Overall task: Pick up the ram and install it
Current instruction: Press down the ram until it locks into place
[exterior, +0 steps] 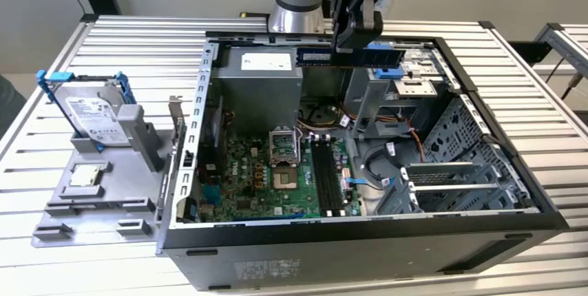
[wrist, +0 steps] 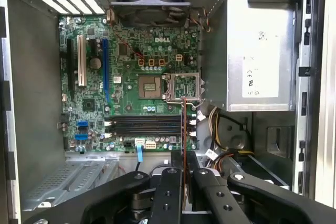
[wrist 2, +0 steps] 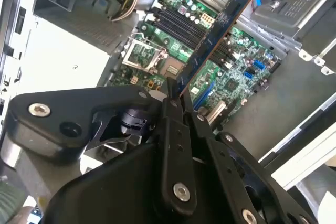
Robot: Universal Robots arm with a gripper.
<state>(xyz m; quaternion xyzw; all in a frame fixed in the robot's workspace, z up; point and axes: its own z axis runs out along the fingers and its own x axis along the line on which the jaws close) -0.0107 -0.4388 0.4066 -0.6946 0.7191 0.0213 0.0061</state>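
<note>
My gripper (exterior: 357, 43) hangs above the open computer case (exterior: 496, 230), near its back edge, shut on the ram (exterior: 348, 56), a long dark blue stick held level. In the second wrist view the ram (wrist 2: 218, 35) juts out from between the black fingers (wrist 2: 178, 129) over the green motherboard (wrist 2: 247, 74). In the first wrist view the ram (wrist: 184, 124) shows edge-on between the fingers (wrist: 169, 182), crossing the black ram slots (wrist: 144, 126) beside the CPU socket (wrist: 170, 86). The slots (exterior: 326, 172) lie well below the stick.
A grey power supply (exterior: 257, 79) fills the case's back corner. Drive cages (exterior: 455, 165) and cables line the exterior view's right side. Outside the case, on the exterior view's left, a grey fixture (exterior: 101, 186) holds a hard drive (exterior: 92, 118). A slatted metal table (exterior: 46, 261) lies underneath.
</note>
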